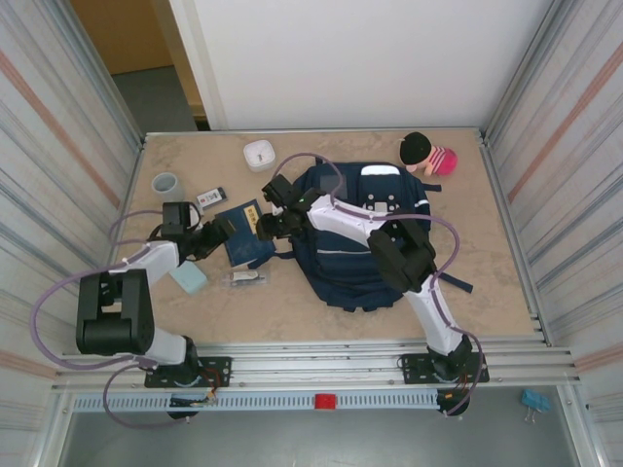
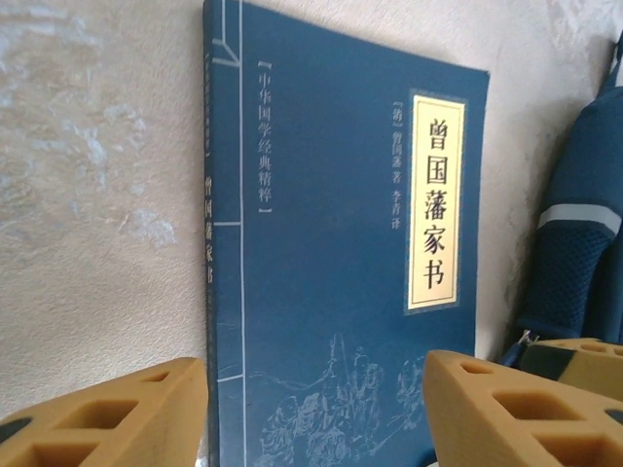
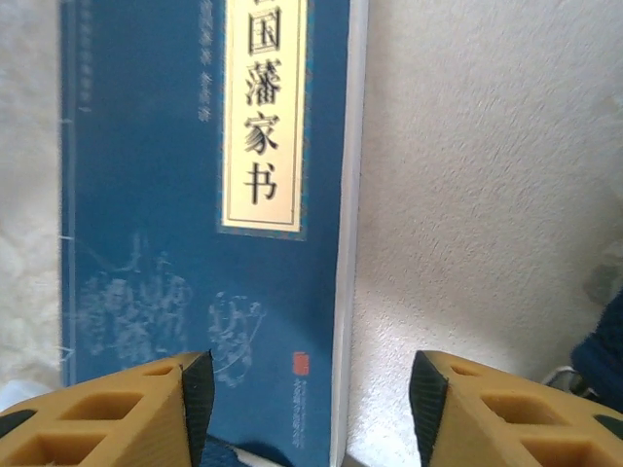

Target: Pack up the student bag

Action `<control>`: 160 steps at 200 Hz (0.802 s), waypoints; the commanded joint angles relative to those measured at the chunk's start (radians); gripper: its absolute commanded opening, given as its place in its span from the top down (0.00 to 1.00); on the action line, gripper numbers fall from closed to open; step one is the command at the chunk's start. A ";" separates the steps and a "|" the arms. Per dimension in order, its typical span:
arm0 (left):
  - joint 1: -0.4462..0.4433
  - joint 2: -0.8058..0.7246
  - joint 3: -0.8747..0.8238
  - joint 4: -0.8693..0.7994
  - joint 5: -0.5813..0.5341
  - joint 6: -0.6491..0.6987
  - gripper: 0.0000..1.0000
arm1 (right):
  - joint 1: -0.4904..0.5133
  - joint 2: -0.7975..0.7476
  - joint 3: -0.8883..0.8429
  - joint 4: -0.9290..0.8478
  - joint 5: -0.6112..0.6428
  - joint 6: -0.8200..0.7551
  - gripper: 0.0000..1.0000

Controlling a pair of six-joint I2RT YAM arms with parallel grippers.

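The large navy-blue fabric backpack with thin white stripes (image 1: 341,277) lies flat in the middle of the beige table (image 1: 496,272). It looks soft and floppy and will likely sag when lifted, so it is best taken by a firm seam at its mouth (whether the zip is open I cannot tell).

There is one backpack and one thin navy paperback book (image 1: 251,241), which lies just beside it.

The left gripper (image 2: 316,389) stands with its jaws apart over the book's lower end. The right gripper (image 3: 311,389) is likewise spread above the book's edge. Neither holds anything.

There is one of each smaller thing:
- a black-capped pink doll (image 1: 425,153)
- a grey cup (image 1: 167,185)
- a white box (image 1: 259,154)
- a pale-blue block (image 1: 190,277)
- a clear case (image 1: 243,278)
- a dark card (image 1: 209,197)
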 commanded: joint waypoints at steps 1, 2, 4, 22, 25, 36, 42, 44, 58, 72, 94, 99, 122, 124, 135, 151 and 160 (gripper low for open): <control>0.009 0.023 0.000 0.031 0.027 0.013 0.41 | 0.016 0.055 0.051 -0.076 0.040 -0.028 0.45; 0.009 0.023 -0.001 0.031 0.027 0.013 0.41 | 0.016 0.058 0.051 -0.078 0.040 -0.028 0.45; 0.009 0.028 0.001 0.031 0.027 0.013 0.41 | 0.017 0.061 0.054 -0.080 0.042 -0.027 0.45; 0.010 0.053 0.005 0.036 0.036 0.013 0.42 | 0.021 0.081 0.059 -0.079 0.048 -0.030 0.49; 0.009 0.057 0.005 0.038 0.036 0.013 0.42 | 0.021 0.084 0.058 -0.077 0.048 -0.029 0.50; 0.009 0.075 0.005 0.045 0.041 0.011 0.42 | 0.019 0.101 0.060 -0.074 0.043 -0.029 0.53; 0.010 0.085 0.006 0.047 0.041 0.011 0.43 | 0.018 0.108 0.064 -0.074 0.040 -0.028 0.55; 0.010 0.088 0.006 0.049 0.043 0.011 0.43 | 0.017 0.110 0.065 -0.074 0.037 -0.028 0.56; 0.009 0.111 0.010 0.054 0.047 0.013 0.43 | 0.016 0.123 0.066 -0.075 0.028 -0.026 0.61; 0.009 0.133 0.012 0.066 0.063 0.009 0.43 | 0.014 0.124 0.065 -0.074 0.016 -0.023 0.66; -0.002 0.155 0.015 0.093 0.097 -0.005 0.44 | 0.012 0.122 0.059 -0.068 -0.011 -0.016 0.69; -0.006 0.155 0.016 0.098 0.107 -0.008 0.44 | 0.012 0.123 0.058 -0.064 -0.019 -0.014 0.70; -0.032 0.131 0.031 0.101 0.138 -0.015 0.44 | 0.011 0.121 0.048 -0.045 -0.068 0.000 0.73; -0.035 0.126 0.033 0.099 0.141 -0.016 0.44 | 0.011 0.120 0.047 -0.044 -0.071 0.001 0.73; -0.043 0.101 0.041 0.091 0.154 -0.020 0.44 | 0.008 0.113 0.035 -0.029 -0.092 0.009 0.73; -0.050 0.052 0.046 0.083 0.171 -0.026 0.44 | 0.004 0.099 0.010 -0.005 -0.113 0.025 0.73; -0.051 0.026 0.046 0.083 0.189 -0.032 0.44 | 0.001 0.092 -0.002 0.003 -0.122 0.029 0.74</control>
